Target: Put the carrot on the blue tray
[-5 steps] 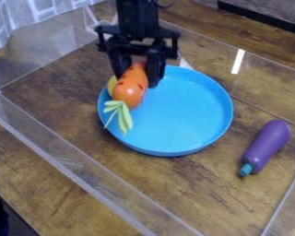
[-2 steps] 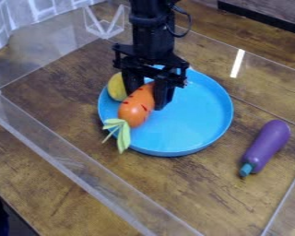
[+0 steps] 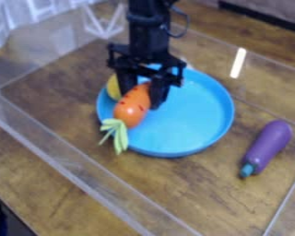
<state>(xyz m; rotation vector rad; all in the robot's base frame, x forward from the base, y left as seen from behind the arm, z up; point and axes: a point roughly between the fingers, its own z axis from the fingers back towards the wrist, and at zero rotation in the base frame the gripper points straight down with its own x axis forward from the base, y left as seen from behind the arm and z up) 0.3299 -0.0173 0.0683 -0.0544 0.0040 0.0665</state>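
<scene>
The orange carrot (image 3: 130, 109) with its pale green leafy top hangs tilted at the left rim of the round blue tray (image 3: 194, 115). Its leaves reach out past the tray's edge toward the table. My black gripper (image 3: 144, 85) comes down from above and is shut on the carrot's upper end. The carrot's tip is hidden between the fingers. I cannot tell whether the carrot touches the tray.
A yellow lemon (image 3: 114, 87) peeks out behind the gripper at the tray's left edge. A purple eggplant (image 3: 265, 147) lies on the wooden table to the right of the tray. Clear plastic walls (image 3: 64, 157) border the table on the left and front.
The gripper has carried the carrot a little to the right and then lower at the tray's left rim. In the last half second it barely moved.
</scene>
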